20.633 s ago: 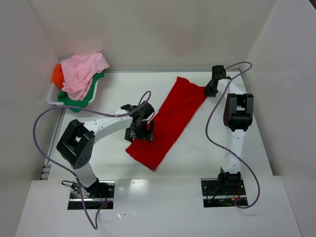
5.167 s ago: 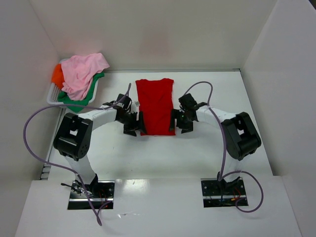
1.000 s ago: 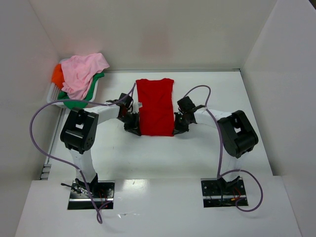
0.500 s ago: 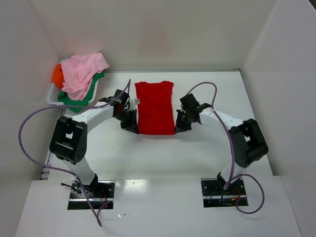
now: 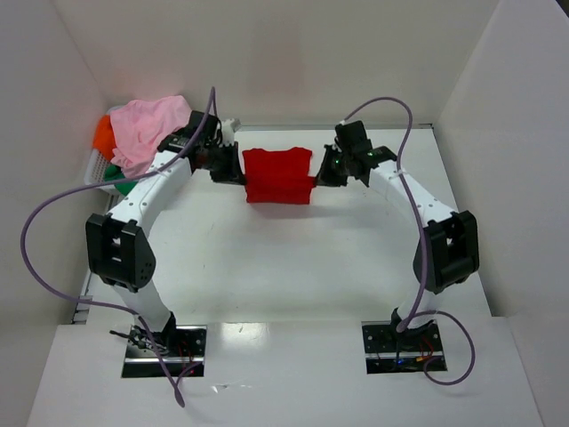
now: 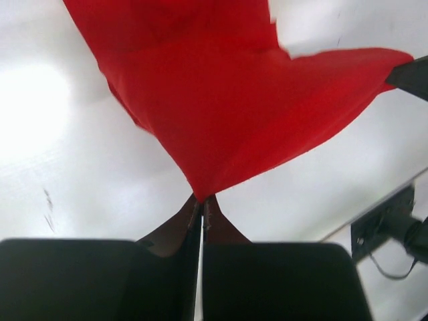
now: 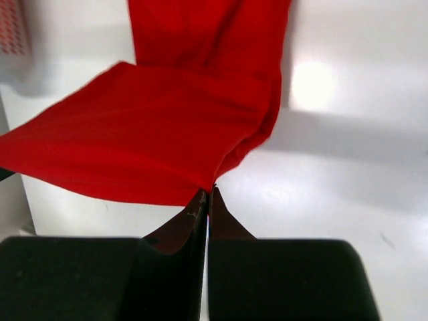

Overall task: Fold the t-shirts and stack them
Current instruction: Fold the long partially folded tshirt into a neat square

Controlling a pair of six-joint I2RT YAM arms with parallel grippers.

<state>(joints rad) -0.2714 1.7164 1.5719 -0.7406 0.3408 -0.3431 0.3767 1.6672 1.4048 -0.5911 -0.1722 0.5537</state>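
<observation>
Four shirts: one red shirt (image 5: pixel 278 175) at the far centre of the table (image 5: pixel 293 258), long axis left-right, doubled over itself. Pink shirt (image 5: pixel 147 129), green shirt (image 5: pixel 124 187) and orange shirt (image 5: pixel 104 135) heaped in one basket (image 5: pixel 96 165), far left. Two claws: left claw (image 5: pixel 233 165) clenched on red shirt's left corner, right claw (image 5: pixel 324 169) clenched on its right corner, jaws fully pinched.

A robot lab cell: white panels (image 5: pixel 267 62) box in a white table (image 5: pixel 293 258); left arm (image 5: pixel 151 191) and right arm (image 5: pixel 418 200), trailing purple cables (image 5: pixel 34 240), bolted at its near edge.
</observation>
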